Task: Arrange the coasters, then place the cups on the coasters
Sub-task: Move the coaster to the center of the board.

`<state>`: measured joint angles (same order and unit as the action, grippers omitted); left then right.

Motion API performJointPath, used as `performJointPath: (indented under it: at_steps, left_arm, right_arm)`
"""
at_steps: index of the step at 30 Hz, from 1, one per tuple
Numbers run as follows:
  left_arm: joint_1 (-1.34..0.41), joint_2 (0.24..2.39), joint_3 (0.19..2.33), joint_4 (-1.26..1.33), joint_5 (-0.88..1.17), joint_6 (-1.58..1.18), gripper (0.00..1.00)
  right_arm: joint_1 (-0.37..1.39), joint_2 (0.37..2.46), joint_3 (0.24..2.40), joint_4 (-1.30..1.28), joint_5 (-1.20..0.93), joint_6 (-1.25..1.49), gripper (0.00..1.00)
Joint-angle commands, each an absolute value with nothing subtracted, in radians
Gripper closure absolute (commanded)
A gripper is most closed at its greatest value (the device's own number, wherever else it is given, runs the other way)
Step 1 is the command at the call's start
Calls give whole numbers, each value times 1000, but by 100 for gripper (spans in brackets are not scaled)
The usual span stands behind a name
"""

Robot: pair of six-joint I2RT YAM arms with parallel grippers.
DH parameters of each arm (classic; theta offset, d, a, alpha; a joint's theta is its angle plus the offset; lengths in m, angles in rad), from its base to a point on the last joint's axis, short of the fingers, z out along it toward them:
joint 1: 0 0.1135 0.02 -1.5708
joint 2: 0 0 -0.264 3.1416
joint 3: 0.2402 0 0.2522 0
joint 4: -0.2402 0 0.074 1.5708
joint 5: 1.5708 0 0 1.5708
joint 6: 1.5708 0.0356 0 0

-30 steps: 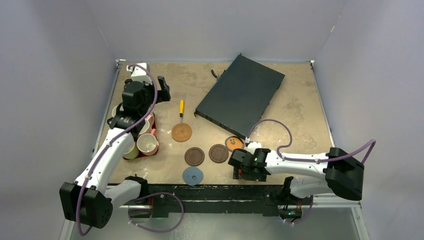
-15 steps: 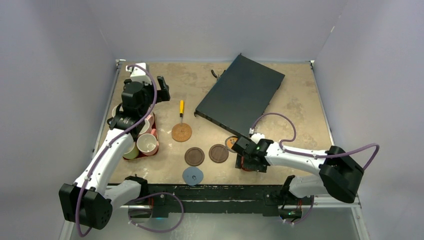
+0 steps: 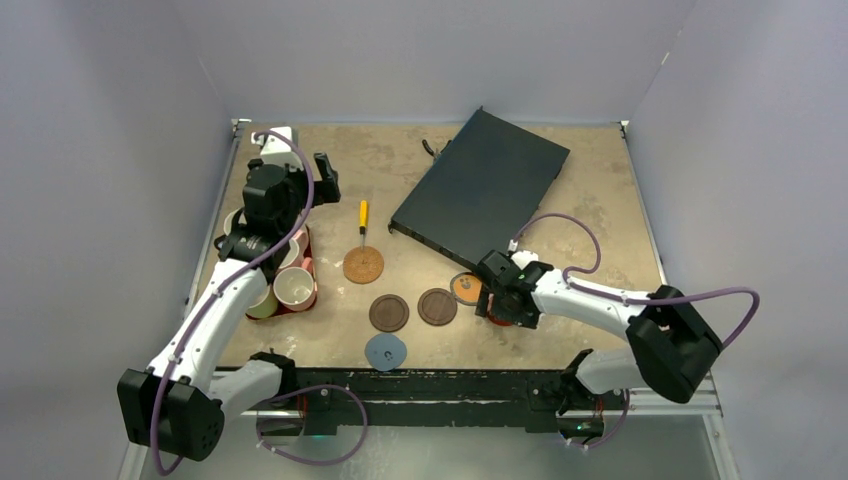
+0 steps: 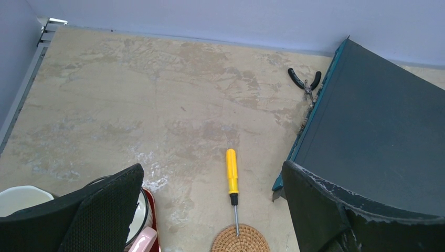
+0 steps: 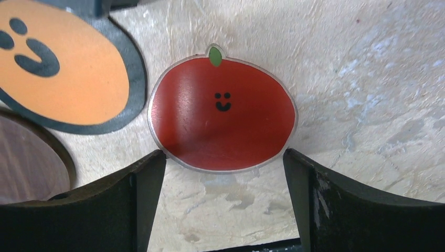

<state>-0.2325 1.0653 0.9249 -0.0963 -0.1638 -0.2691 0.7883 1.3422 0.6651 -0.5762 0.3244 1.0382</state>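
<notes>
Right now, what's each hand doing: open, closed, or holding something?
Left hand: open, holding nothing.
Right hand: open, holding nothing, pointed at the red coaster.

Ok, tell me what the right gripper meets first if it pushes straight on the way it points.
Probably the red coaster, flat on the table between the open fingers of the right gripper; depth is unclear.

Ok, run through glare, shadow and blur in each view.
Right wrist: red coaster sharp, a soft sheen left of centre, shaded at its lower left. Left wrist: yellow screwdriver crisp, even light, no glare. Top external: flat, even lighting, no hard shadows.
</notes>
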Motion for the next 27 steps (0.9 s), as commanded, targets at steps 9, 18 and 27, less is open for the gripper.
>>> performJointPath:
  at_steps: [9,18,27]
  left_arm:
    - [-244,1029,918,-60,-170,-272,1]
    - [-244,1021,919,-60,-173,-272,1]
    - [-249,1019,916,-60,-187,-267,1]
  right_arm:
    - [676,1425,673,-574,400,952,15]
    - [552,1371,661,-550,353,891,15]
    - [469,1421,687,-537,344,831,16]
